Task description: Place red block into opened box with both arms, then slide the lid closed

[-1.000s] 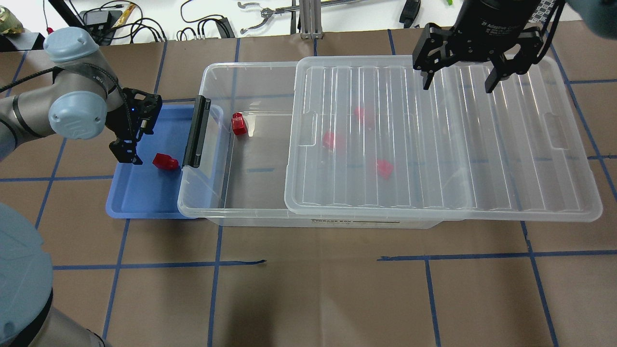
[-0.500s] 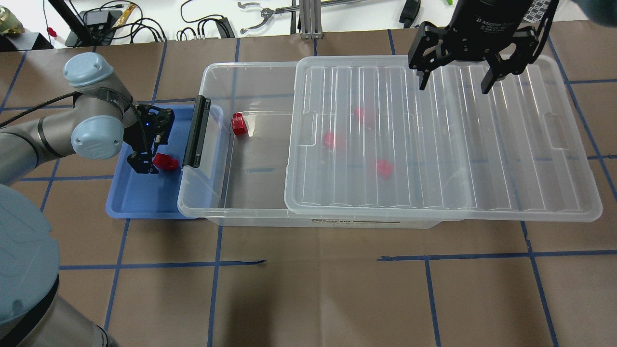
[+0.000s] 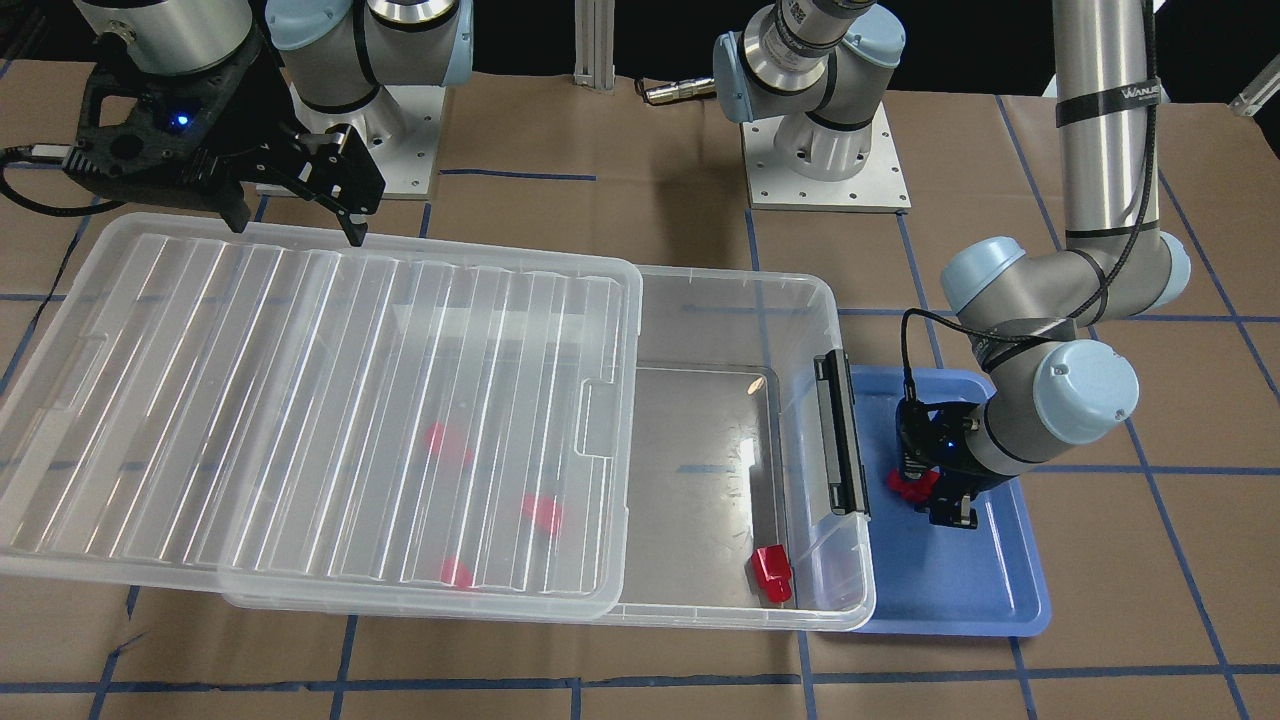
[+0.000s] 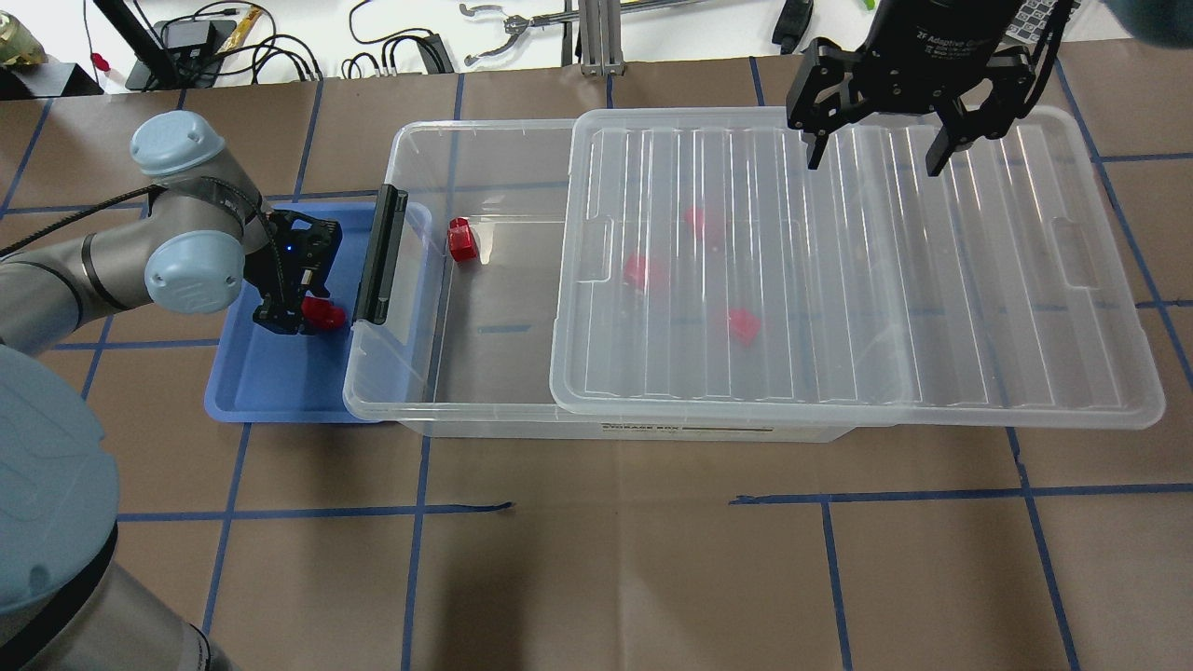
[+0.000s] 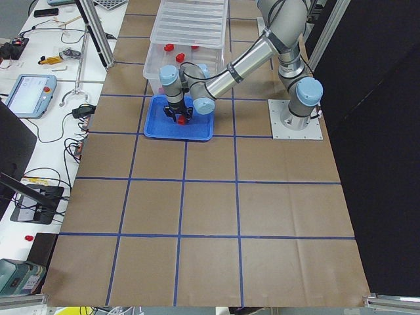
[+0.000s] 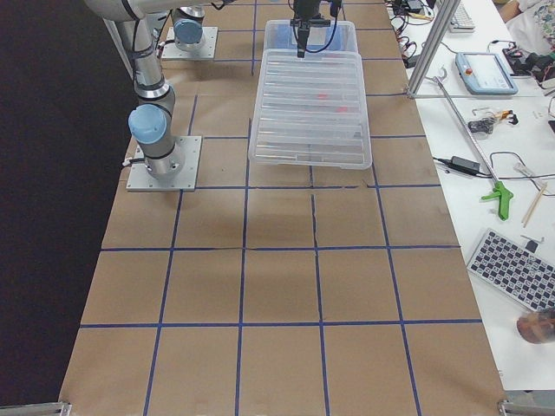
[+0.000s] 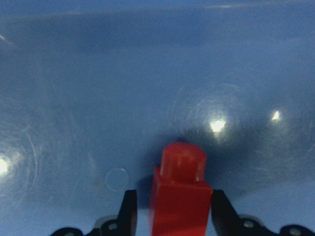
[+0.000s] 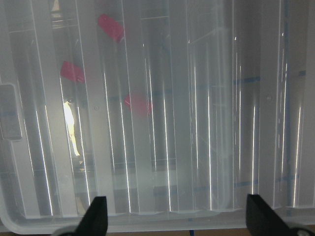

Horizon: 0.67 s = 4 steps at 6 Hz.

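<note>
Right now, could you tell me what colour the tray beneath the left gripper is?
The tray is plain blue, seen best in the overhead view.

Three red blocks point(image 8: 110, 27) show blurred beneath the ribbed lid point(image 8: 197, 123).

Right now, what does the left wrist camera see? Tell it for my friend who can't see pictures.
A small red block with its stub pointing up the picture sits on the blue tray, low in the middle, between two black jaws at the bottom edge. Light spots glint on the tray.
</note>
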### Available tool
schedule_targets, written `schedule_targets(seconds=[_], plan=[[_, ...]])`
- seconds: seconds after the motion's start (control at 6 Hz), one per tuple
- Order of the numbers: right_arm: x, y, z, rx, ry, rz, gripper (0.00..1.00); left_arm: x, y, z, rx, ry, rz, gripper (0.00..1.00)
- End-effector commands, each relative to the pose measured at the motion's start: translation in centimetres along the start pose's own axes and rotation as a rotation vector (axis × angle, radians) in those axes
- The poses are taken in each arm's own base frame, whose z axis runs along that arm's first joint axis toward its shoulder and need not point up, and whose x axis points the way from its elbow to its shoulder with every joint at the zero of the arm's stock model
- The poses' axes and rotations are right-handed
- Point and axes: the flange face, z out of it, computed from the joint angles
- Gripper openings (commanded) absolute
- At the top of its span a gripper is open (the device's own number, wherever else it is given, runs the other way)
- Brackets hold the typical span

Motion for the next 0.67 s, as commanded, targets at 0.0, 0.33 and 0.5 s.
schedule_targets(seconds=[0.0, 0.33, 0.5], plan=[[-0.1, -0.7, 0.0, 0.021, -0.001, -0.005, 1.0, -0.2, 0.0, -1.4, 0.004, -0.027, 0.028, 0.2], [0.0, -0.8, 0.5, 0.013, 0.002, -0.003, 1.0, 0.3, -1.1, -6.1, 0.004, -0.056, 0.036, 0.16], [0.1, -0.8, 0.5, 0.015, 0.012, -0.005, 1.0, 1.3, -1.7, -9.1, 0.029, -0.041, 0.022, 0.16]])
